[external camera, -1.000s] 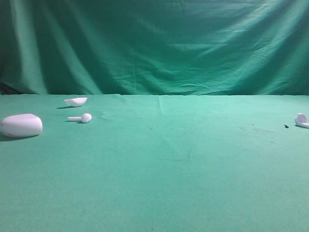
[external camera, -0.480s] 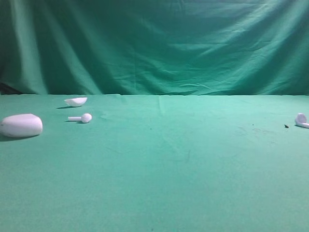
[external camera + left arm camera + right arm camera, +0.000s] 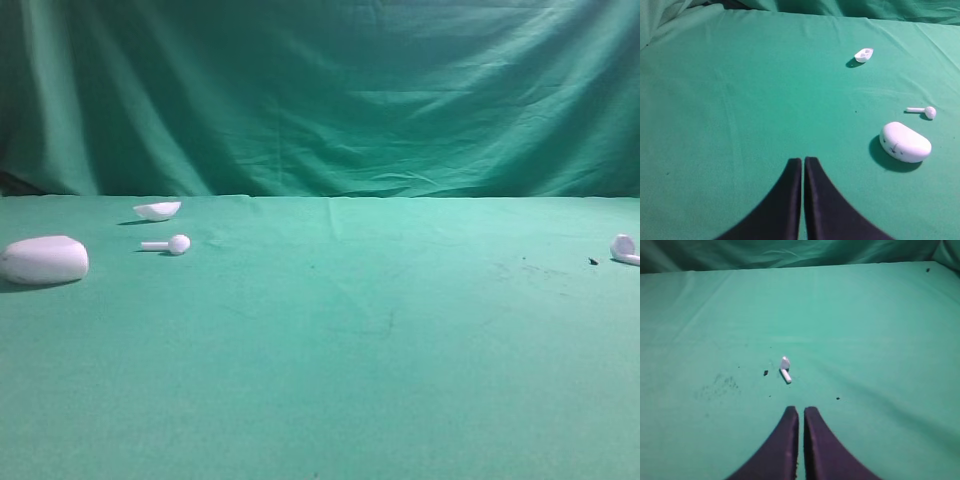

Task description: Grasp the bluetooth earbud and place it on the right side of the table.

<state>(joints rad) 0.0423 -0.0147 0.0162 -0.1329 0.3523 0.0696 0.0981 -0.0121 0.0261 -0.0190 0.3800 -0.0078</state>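
The bluetooth earbud (image 3: 624, 248) is tiny and white, with a bulb head and a stubby stem. It lies on the green table (image 3: 380, 340) at the far right edge of the high view. In the right wrist view the earbud (image 3: 785, 369) rests a short way ahead of my right gripper (image 3: 801, 411), which is shut and holds nothing. My left gripper (image 3: 803, 161) is also shut and empty, hovering over bare cloth left of the white case (image 3: 905, 142). Neither gripper shows in the high view.
On the left of the table lie a white oval case (image 3: 44, 260), a white earbud with a longer straight stem (image 3: 170, 243) and a white half-shell piece (image 3: 158, 210). Small dark specks (image 3: 765, 372) dot the cloth near the bluetooth earbud. A green draped backdrop (image 3: 320, 90) closes the far side.
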